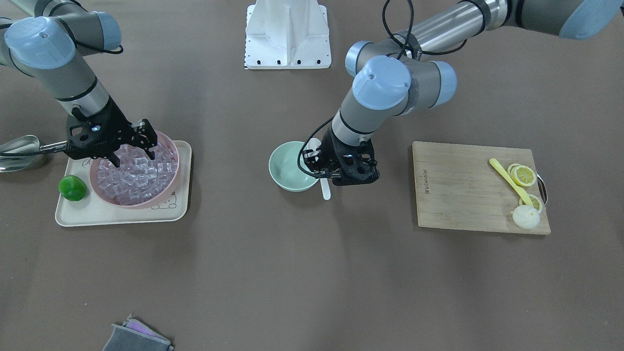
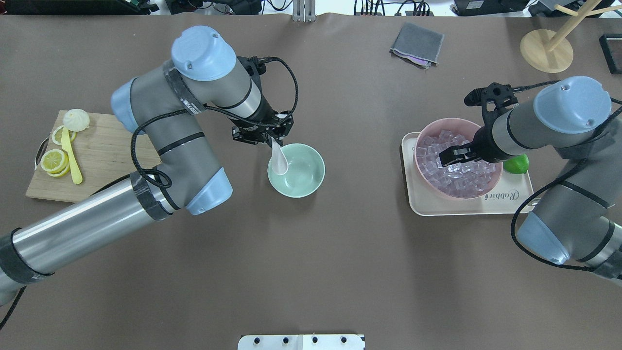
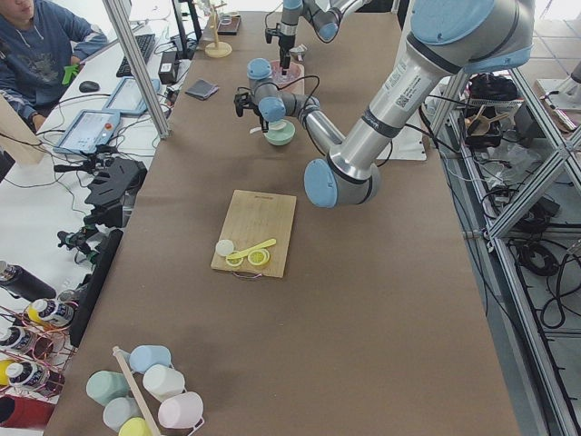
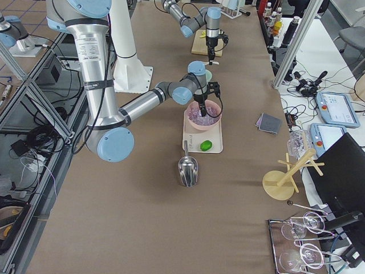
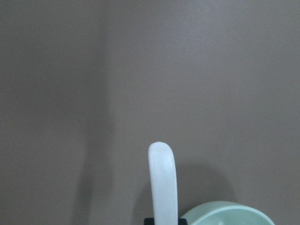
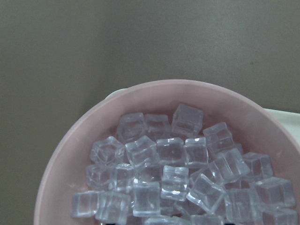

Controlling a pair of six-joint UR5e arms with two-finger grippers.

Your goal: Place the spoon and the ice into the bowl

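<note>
My left gripper [image 1: 322, 168] [image 2: 275, 141] is shut on the white spoon [image 1: 325, 189] [image 2: 280, 159] at the mint-green bowl's rim. The scoop hangs over the bowl [image 1: 287, 170] [image 2: 303, 175]. The handle [image 5: 161, 183] points away from the robot, with the bowl's rim [image 5: 225, 213] at the lower right of the left wrist view. My right gripper [image 1: 132, 155] [image 2: 454, 158] is open, its fingers above the ice cubes [image 1: 134, 178] [image 2: 459, 172] [image 6: 173, 183] in the pink bowl [image 1: 171, 146] [image 2: 447, 121] [image 6: 70, 140]. No fingers show in the right wrist view.
The pink bowl stands on a cream tray [image 1: 122, 217] [image 2: 423, 206] with a green lime [image 1: 73, 187]. A steel scoop [image 1: 19, 151] lies beside the tray. A cutting board [image 1: 463, 190] holds lemon slices, a yellow spoon and a bun. A grey cloth [image 1: 136, 336] lies near the table's edge.
</note>
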